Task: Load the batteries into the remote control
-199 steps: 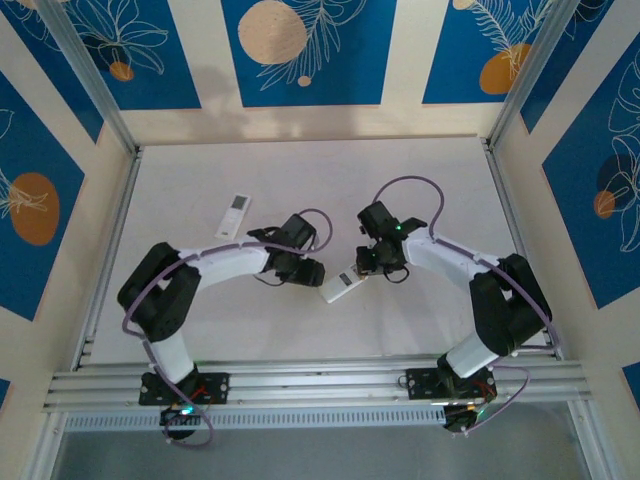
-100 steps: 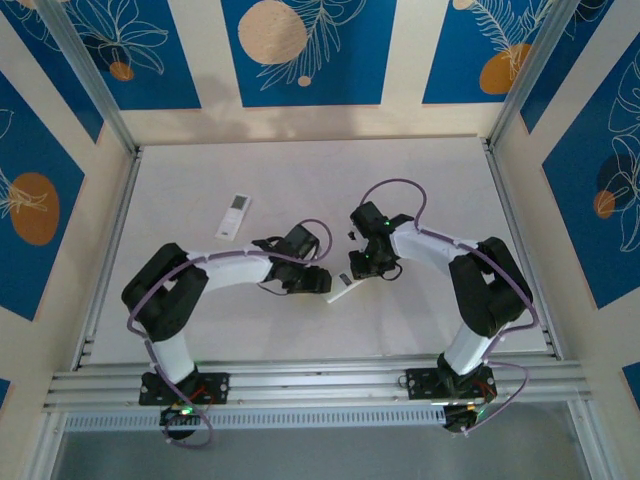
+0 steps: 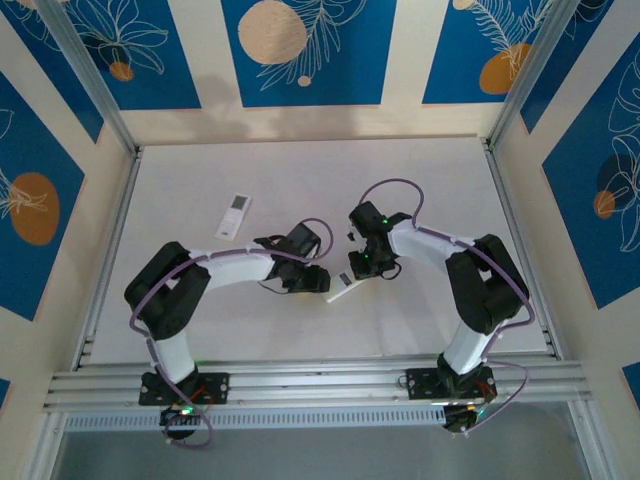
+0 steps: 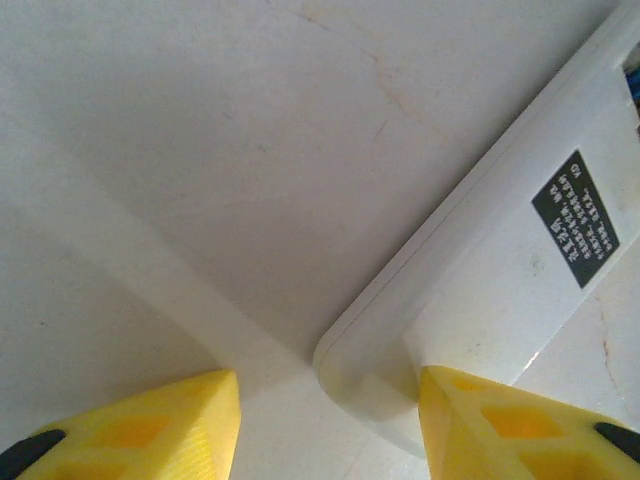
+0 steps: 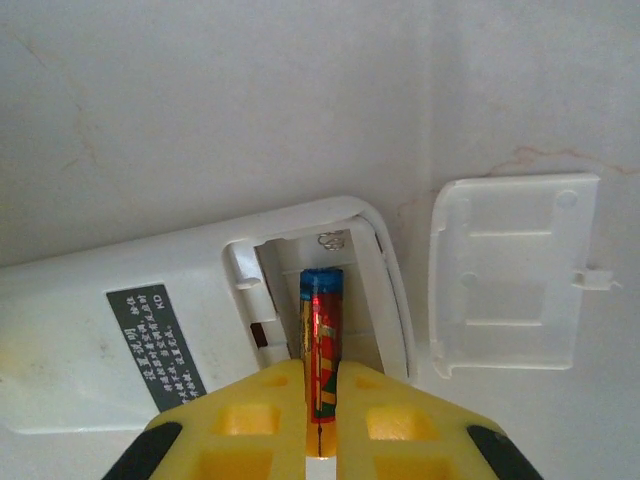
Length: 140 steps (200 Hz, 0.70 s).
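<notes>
- While the right tool (image 5: 320,388) pinches one battery (image 5: 321,335) between its yellow fingers, the battery's blue end sits inside the open compartment of the remote (image 5: 110,290), which lies label-up on the table (image 5: 200,100).
- Loose battery cover (image 5: 510,280) lies on the table just right of the remote.
- The left tool (image 4: 325,405) is spread, with the remote's rounded end between its fingers, close to the right one.
</notes>
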Motion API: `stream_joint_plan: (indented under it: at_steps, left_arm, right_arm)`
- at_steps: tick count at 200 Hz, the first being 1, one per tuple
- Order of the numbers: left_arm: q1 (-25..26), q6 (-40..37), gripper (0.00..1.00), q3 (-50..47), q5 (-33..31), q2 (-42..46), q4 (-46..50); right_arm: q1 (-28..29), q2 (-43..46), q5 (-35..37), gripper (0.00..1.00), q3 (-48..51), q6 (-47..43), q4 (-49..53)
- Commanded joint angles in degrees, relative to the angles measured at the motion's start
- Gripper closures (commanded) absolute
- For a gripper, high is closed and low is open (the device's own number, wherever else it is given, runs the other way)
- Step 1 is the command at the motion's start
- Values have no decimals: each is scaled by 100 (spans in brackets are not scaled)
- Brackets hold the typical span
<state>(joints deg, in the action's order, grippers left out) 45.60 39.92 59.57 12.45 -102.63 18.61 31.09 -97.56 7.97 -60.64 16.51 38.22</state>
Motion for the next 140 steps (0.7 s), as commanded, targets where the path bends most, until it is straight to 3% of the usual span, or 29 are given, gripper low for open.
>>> stream_joint_plan:
  at_steps: [1, 27, 140]
  left_arm:
    - [50, -225, 51, 98, -165, -333, 106]
    - [42, -403, 56, 241, -294, -509, 299]
    - [37, -433, 56, 292, -313, -587, 291]
  right_arm:
    - [-30, 377, 104, 88, -38, -162, 59]
    - [-115, 348, 137, 88, -91, -459, 110]
    - [-155, -176, -23, 88, -194, -599, 201]
